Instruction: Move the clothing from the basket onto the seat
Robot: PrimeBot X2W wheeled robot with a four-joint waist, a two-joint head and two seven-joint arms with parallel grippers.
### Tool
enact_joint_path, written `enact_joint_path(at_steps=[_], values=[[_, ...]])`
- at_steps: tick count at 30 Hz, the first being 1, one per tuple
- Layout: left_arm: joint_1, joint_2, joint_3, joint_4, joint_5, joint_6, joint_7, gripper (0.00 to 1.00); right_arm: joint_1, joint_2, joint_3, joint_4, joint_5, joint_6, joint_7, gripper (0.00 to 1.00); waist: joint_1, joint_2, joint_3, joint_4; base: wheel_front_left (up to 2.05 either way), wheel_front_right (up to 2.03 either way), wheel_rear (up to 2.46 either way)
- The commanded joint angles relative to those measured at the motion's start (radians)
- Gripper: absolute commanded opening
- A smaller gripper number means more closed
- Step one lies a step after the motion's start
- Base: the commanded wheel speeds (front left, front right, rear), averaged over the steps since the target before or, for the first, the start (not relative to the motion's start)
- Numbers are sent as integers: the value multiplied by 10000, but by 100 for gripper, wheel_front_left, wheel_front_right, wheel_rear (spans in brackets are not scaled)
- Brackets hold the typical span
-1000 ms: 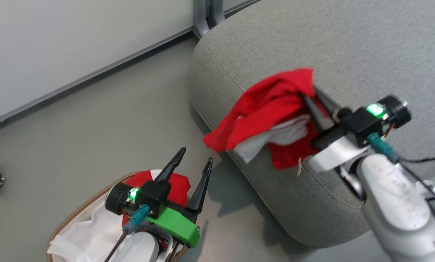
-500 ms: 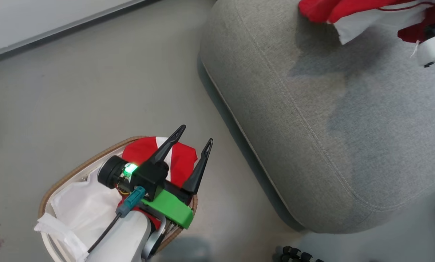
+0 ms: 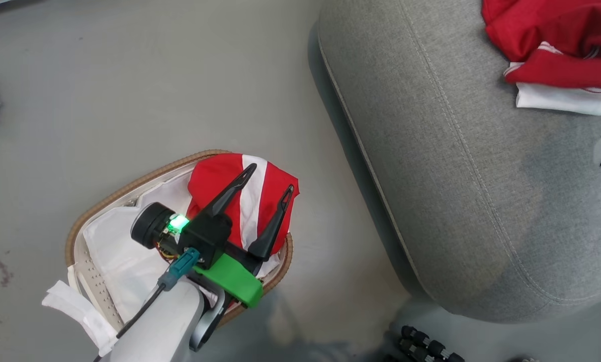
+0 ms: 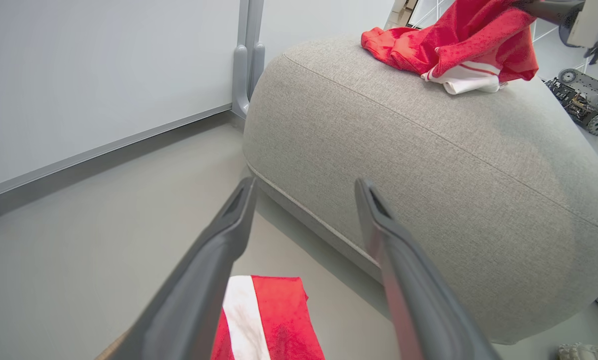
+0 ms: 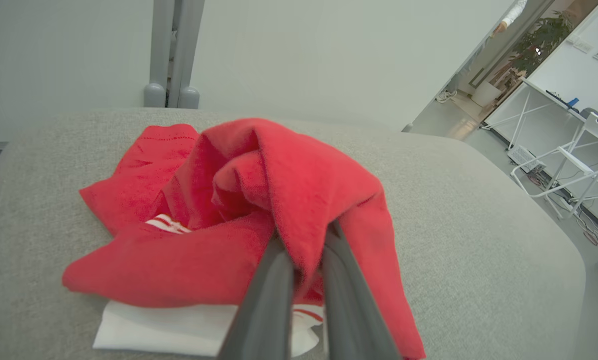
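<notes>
Grey floor [image 3: 129, 75] carries the basket [image 3: 129, 183]; one garment [image 3: 215, 176] lies inside, with the left hand [image 3: 272, 177] above it, fingers apart. Right hand [image 5: 305, 250] is clamped on a second garment [image 5: 278, 180] on the seat [image 3: 456, 176], far right; withdrawing unreleased could drag it off.

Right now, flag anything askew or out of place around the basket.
The white liner lies inside the basket. The banded red garment heaps above the far rim.
</notes>
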Motion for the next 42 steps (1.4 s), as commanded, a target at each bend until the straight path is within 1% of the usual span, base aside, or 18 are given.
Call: enact_joint_path(at_steps=[1, 2, 3, 6, 13, 17, 23, 26, 29, 36, 41, 42], values=[[-30, 60, 66, 27, -110, -30, 5, 100, 281, 99, -267, 25, -74, -15, -24, 36, -2, -1, -24, 4, 0, 0, 0], [17, 43, 66, 66, -120, -30, 5, 100, 452, 217, -471, 3, -87, -15, -24, 73, -2, -1, -78, -24, 0, 0, 0], [45, 24, 63, 111, -128, -29, 5, 100, 586, 345, -626, -29, -74, -15, -24, 100, -2, -1, -126, -43, 0, 0, 0], [117, -44, 123, 234, -139, -30, 5, 100, 1148, 627, -851, -220, 44, -14, -24, 100, -2, -1, -365, -125, 0, 0, 0], [336, -325, 317, 499, -128, -29, 5, 100, 2575, 777, -777, -756, 373, -15, -24, 100, -2, -1, -1114, -208, 0, 0, 0], [592, -548, 518, 633, -98, -29, 5, 100, 3327, 836, -588, -1004, 482, -14, -24, 100, -2, -1, -1585, -159, 0, 0, 0], [1058, -873, 1054, 800, 45, -29, 5, 100, 4026, 959, -87, -1656, 639, -14, -24, 100, -2, -1, -2171, 145, 0, 0, 0], [1297, -1001, 1421, 854, 130, -29, 5, 100, 4226, 1111, 372, -2085, 742, -14, -24, 100, -2, -1, -2432, 381, 0, 0, 0], [1489, -1158, 1752, 874, 204, -29, 5, 100, 4294, 1102, 898, -2326, 979, -14, -24, 100, -2, -1, -2654, 661, 0, 0, 0], [1794, -1418, 2708, 993, 541, -29, 5, 100, 4245, 1345, 2178, -2911, 1449, -14, -24, 100, -2, -1, -3090, 1605, 0, 0, 0], [1996, -1590, 3878, 1099, 783, 17, 5, 100, 4039, 1576, 2973, -2965, 1638, -14, -24, 100, -2, -1, -3321, 2285, 0, 0, 0], [2111, -1651, 4306, 1146, 923, 48, 5, 100, 3991, 1666, 3223, -2951, 1713, -14, -24, 100, -2, -1, -3427, 2506, 0, 0, 0]])
